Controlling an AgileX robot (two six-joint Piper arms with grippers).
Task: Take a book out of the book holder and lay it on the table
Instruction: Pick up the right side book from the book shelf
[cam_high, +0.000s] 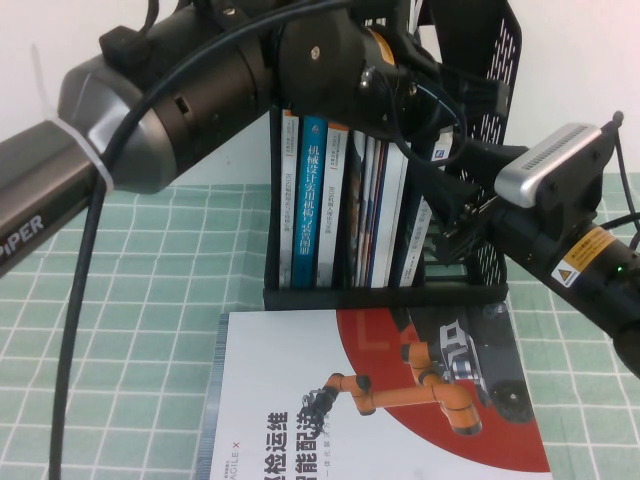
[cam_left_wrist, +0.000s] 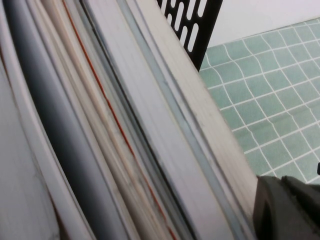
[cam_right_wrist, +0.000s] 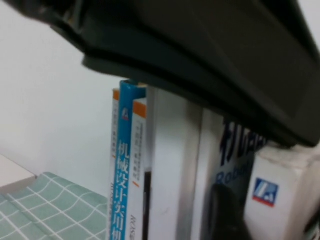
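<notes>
The black mesh book holder (cam_high: 490, 60) stands at the back of the table with several upright books (cam_high: 315, 200). My left gripper (cam_high: 440, 88) is at the top of the books; the left wrist view shows their page edges (cam_left_wrist: 150, 125) close up, with part of the gripper (cam_left_wrist: 287, 210) beside the outermost book. My right gripper (cam_high: 450, 228) is at the holder's right end. In the right wrist view it (cam_right_wrist: 270, 220) straddles a white book with a blue logo (cam_right_wrist: 280, 195), one finger (cam_right_wrist: 225, 215) against its side. A large book with a robot-arm cover (cam_high: 380, 400) lies flat before the holder.
The table carries a green checked cloth (cam_high: 130, 330). A white wall stands behind the holder. My left arm (cam_high: 180, 100) crosses the upper left of the high view, and its cable (cam_high: 75, 330) hangs down over the cloth. The right wrist camera (cam_high: 555, 160) sits beside the holder.
</notes>
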